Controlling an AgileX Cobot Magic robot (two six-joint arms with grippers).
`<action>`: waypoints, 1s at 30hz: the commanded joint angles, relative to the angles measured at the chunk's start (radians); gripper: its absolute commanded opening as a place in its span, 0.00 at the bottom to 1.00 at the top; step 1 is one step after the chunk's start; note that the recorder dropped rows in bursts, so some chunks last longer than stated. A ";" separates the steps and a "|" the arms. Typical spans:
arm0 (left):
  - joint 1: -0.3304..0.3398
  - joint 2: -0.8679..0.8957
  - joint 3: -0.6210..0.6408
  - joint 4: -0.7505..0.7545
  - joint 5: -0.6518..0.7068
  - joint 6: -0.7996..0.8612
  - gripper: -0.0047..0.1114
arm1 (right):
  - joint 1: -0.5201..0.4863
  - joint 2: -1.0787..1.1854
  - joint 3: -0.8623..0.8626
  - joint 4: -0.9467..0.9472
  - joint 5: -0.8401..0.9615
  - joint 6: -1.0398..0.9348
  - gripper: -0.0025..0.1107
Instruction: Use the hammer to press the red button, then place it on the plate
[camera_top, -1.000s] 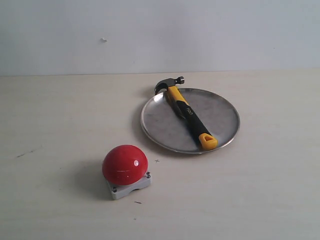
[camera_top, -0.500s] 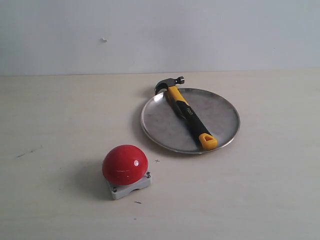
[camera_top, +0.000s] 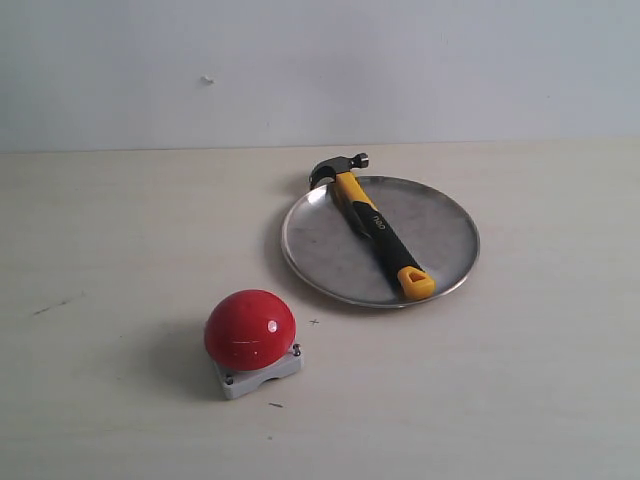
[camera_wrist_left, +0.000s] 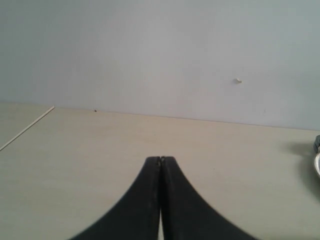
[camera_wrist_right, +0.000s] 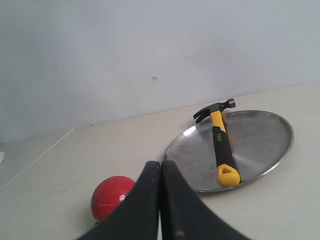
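Note:
The hammer (camera_top: 375, 222) lies across the steel plate (camera_top: 440, 225), its dark head over the far rim and its yellow looped end near the front rim. The red button (camera_top: 250, 328) stands on its grey base, in front of the plate and to its left. Neither arm shows in the exterior view. In the right wrist view my right gripper (camera_wrist_right: 161, 163) is shut and empty, with the hammer (camera_wrist_right: 221, 142), the plate (camera_wrist_right: 265, 135) and the red button (camera_wrist_right: 110, 196) beyond it. My left gripper (camera_wrist_left: 160, 159) is shut and empty over bare table.
The light wooden table (camera_top: 120, 230) ends at a pale wall (camera_top: 300, 70) behind. A sliver of the plate's rim (camera_wrist_left: 317, 165) shows at the edge of the left wrist view. Small dark marks (camera_top: 55, 305) dot the table at the left.

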 joint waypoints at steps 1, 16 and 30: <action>0.002 -0.006 0.000 0.005 0.002 -0.003 0.04 | 0.000 -0.004 0.004 -0.004 -0.009 -0.006 0.02; 0.002 -0.006 0.000 0.005 0.004 -0.003 0.04 | 0.000 -0.004 0.004 -0.004 -0.009 -0.006 0.02; 0.002 -0.006 0.000 0.005 0.004 -0.003 0.04 | -0.304 -0.007 0.004 -0.040 -0.009 -0.044 0.02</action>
